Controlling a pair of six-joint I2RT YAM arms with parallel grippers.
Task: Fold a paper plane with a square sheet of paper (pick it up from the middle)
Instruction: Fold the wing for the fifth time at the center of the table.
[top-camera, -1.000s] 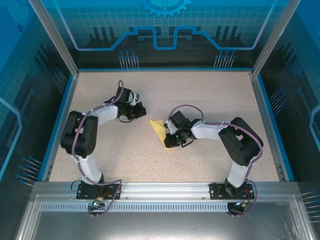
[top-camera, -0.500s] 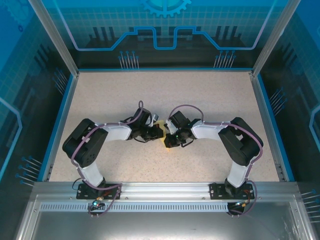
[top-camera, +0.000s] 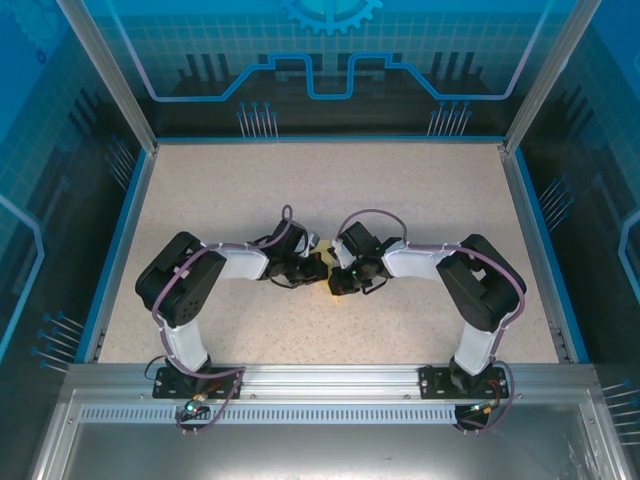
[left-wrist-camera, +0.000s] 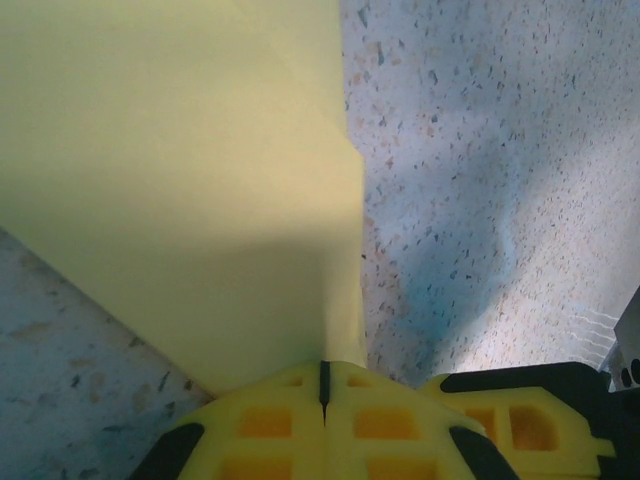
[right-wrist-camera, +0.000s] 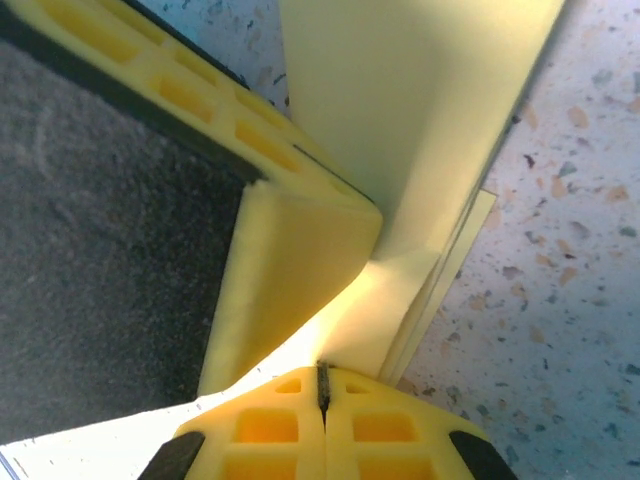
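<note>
The pale-yellow sheet of paper (top-camera: 324, 263), folded with layered edges, lies at the table's middle between my two grippers. My right gripper (top-camera: 338, 280) is shut on it: in the right wrist view the paper (right-wrist-camera: 420, 120) curves up into the closed jaws (right-wrist-camera: 322, 385). My left gripper (top-camera: 312, 270) is shut, its tips pressed against the paper from the left. In the left wrist view the closed jaws (left-wrist-camera: 322, 385) meet the paper (left-wrist-camera: 180, 180) along a crease. The left gripper's fingers (right-wrist-camera: 300, 270) show beside the fold in the right wrist view.
The speckled table (top-camera: 230, 190) is ringed by a blue rim (top-camera: 125, 240) and clear enclosure walls. Both arms bend inward, their wrists nearly touching at the centre. The right gripper's yellow finger (left-wrist-camera: 500, 420) sits close to the left jaws.
The left arm has swung in from the back left to the centre and set its shut jaws against the paper. The right gripper has held still on the paper.
</note>
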